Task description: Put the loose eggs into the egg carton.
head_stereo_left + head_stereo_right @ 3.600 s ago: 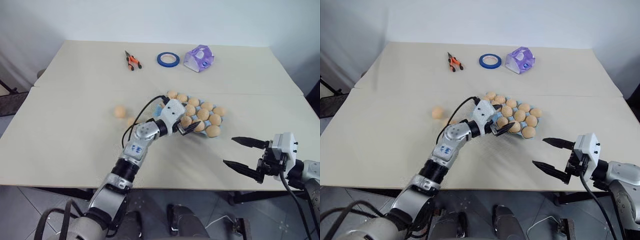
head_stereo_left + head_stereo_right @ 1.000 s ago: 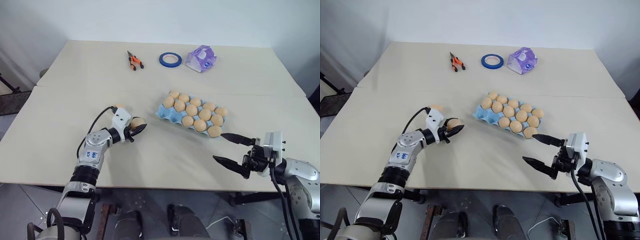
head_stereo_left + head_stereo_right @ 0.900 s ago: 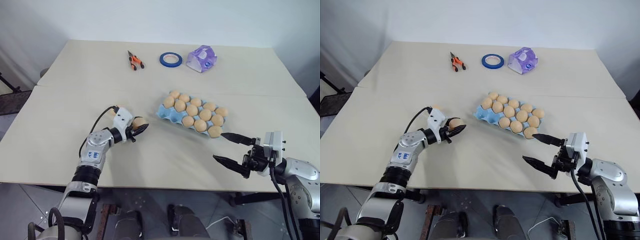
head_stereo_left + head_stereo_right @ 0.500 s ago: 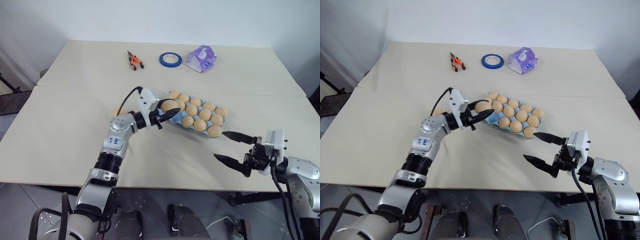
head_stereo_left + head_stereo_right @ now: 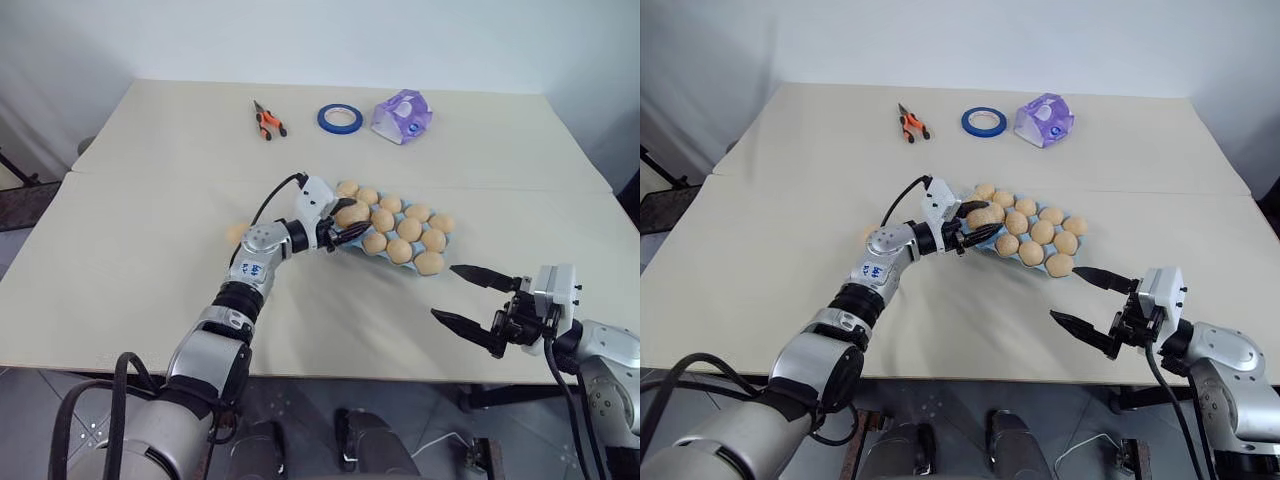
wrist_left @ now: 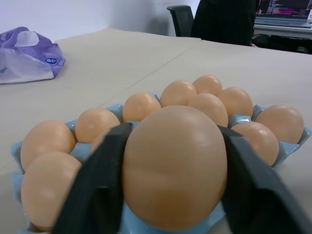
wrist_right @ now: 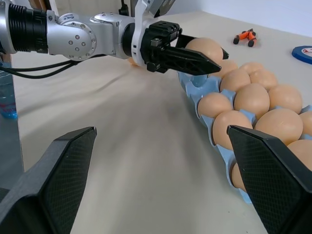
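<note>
Nearest, at the right front edge of the table, the right gripper hovers with its two black fingers spread wide and nothing between them, aimed leftward toward the carton.

Farther in, near the table's middle, lies the egg carton, a light blue moulded tray of rounded cups. Its long axis runs at a slant from far-left to near-right. Almost every cup holds a tan-orange egg standing on end with the rounded tip up; the shells are smooth and matt, evenly coloured.

At the carton's left end, the left gripper reaches in from the left, roughly level. An egg sits between its two fingers, over the carton's near-left corner cups. In the left wrist view the fingers flank the shell on both sides, and the egg's long axis stands upright; whether the fingers press the shell or have just let go of it, I cannot tell.

One loose egg rests on the bare table left of the carton, partly hidden behind the left arm.

Along the far side lie orange-handled pliers, a blue tape ring and a purple packet, left to right.
</note>
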